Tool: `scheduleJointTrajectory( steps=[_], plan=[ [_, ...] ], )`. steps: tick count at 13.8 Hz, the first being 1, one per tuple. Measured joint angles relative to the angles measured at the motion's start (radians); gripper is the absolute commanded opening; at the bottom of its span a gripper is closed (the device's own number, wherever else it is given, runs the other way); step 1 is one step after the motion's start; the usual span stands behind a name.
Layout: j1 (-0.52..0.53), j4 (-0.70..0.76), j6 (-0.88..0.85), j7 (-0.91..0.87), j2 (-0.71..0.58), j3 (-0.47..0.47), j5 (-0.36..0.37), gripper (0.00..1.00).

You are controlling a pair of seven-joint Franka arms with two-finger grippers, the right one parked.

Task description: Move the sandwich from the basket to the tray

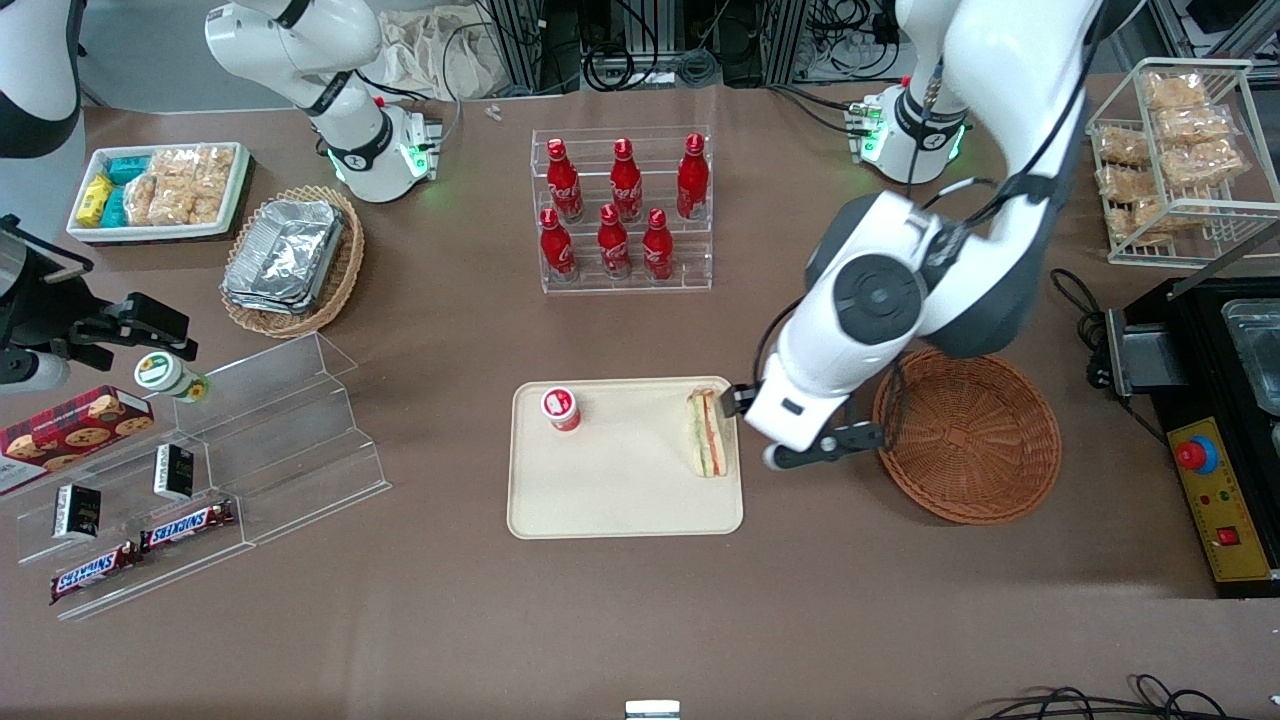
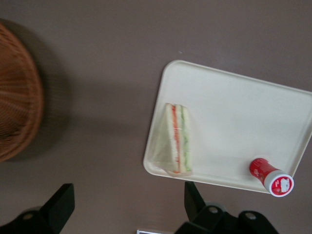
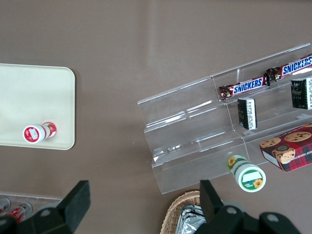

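One sandwich (image 1: 707, 432) lay on the tray (image 1: 620, 500), at its edge nearest the basket (image 1: 968, 436), while the gripper (image 2: 127, 204) was high above the table with its fingers (image 2: 61, 204) spread wide, holding nothing. Toward the parked arm's end of the tray stood a red cup (image 1: 562, 408).

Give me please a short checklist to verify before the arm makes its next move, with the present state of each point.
1. Triangular clear-wrapped sandwich lies on the flat cream-beige plastic tray: ok.
2. Sandwich fully inside the rim: cannot tell; it lies at the edge nearest the basket.
3. Tool open, holding nothing: ok.
4. Tool above the table, between tray and round reddish-brown wicker basket: ok.
5. Basket empty: ok.
6. Small red white-capped bottle on the tray, apart from the sandwich: ok.
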Motion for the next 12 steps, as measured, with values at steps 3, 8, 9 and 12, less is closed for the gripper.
scheduleJointTrajectory(
  steps=[3,8,9,12],
  plan=[
    [0.054,-0.061,-0.065,0.000,-0.133,0.001,0.009,1.00],
    [0.168,-0.278,-0.065,0.143,-0.372,0.005,0.009,1.00],
    [0.198,-0.311,-0.065,0.185,-0.407,0.006,0.005,1.00],
    [0.298,-0.384,-0.065,0.341,-0.478,0.010,-0.030,1.00]
  ],
)
